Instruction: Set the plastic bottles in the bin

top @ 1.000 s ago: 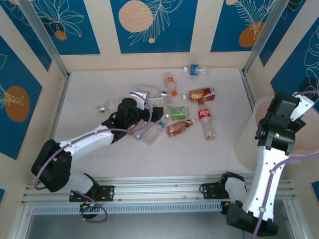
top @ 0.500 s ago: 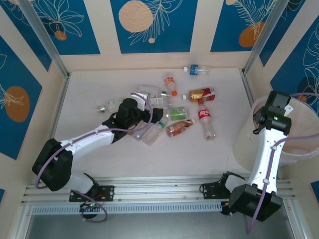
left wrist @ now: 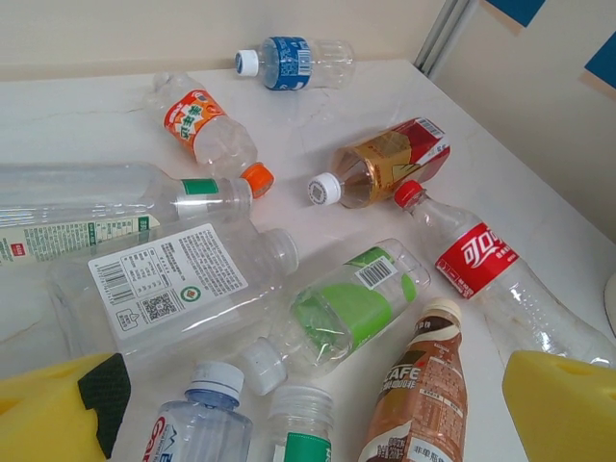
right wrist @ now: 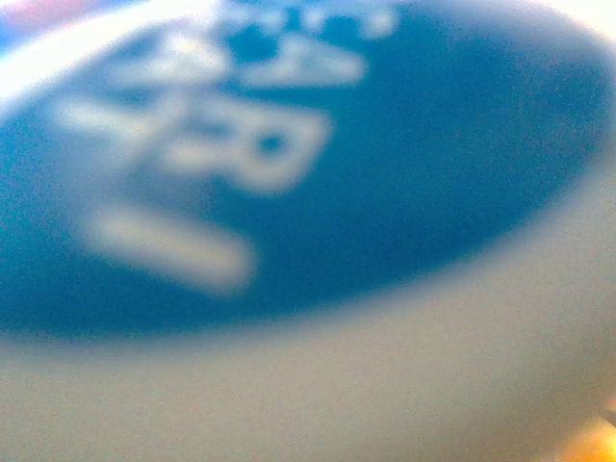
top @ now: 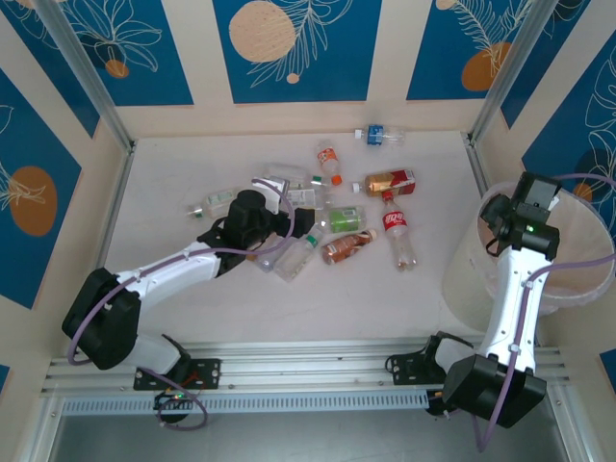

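the bin stands at the right edge of the surface. the right gripper hangs over the bin's left rim. its fingers are hidden under the wrist from above, so i cannot tell if it is wide, narrow or holding something. the right wrist view has a blurred blue label with white lettering pressed up close to the lens.

six plastic bottles lie loose on the surface, all to the left of the bin and none touching it. nearest the bin is the red-label bottle, then the red-and-gold one. the blue-label bottle lies alone, further back than the bin. further left of the bin are the green-label bottle, the brown coffee bottle and the orange-cap bottle.

the left gripper hovers well above the cluster's far side from the bin, wide open and holding nothing, its yellow fingertips spread either side of the bottles.
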Controlling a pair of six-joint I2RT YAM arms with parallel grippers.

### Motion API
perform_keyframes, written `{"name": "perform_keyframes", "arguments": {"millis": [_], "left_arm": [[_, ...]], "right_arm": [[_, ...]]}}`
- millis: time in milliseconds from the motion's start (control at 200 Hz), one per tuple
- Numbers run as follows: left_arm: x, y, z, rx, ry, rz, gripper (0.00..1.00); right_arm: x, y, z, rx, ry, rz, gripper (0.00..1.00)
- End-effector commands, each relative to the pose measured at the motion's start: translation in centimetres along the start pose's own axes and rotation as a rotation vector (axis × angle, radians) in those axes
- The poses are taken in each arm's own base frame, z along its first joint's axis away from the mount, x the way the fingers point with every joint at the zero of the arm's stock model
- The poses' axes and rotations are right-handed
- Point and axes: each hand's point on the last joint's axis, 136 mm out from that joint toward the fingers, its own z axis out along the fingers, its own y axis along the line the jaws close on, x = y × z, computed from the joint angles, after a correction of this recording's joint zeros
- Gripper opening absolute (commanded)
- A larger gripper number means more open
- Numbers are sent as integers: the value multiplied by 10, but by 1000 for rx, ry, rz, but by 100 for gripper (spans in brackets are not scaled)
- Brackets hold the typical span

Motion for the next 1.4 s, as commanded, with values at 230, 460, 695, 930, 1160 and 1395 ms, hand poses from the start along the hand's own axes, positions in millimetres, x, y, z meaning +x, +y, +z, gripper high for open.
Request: {"name": "perform_keyframes", "arguments": {"millis": [230, 460, 695, 930, 1160, 1395], "left_arm": [[10, 15, -1, -55, 12, -5, 100], [11, 20, -2, -74, 13, -11, 100], [12, 33, -2, -131, 15, -38, 100], [13, 50, -8, -195, -1, -84, 100], [5, 70, -24, -272, -35, -144, 100], [-7, 87, -47, -313, -92, -231, 100]], "right_arm": [[-9, 28, 19, -50, -12, -21, 51], [-2, 24, 15, -24, -17, -31, 62], [-3, 21, 4, -38, -55, -16, 72], [-12, 18, -20, -65, -151, -8, 83], [-27, 13, -68, -105, -294, 18, 99], [-35, 33, -126, -299, -440, -12, 99]]}}
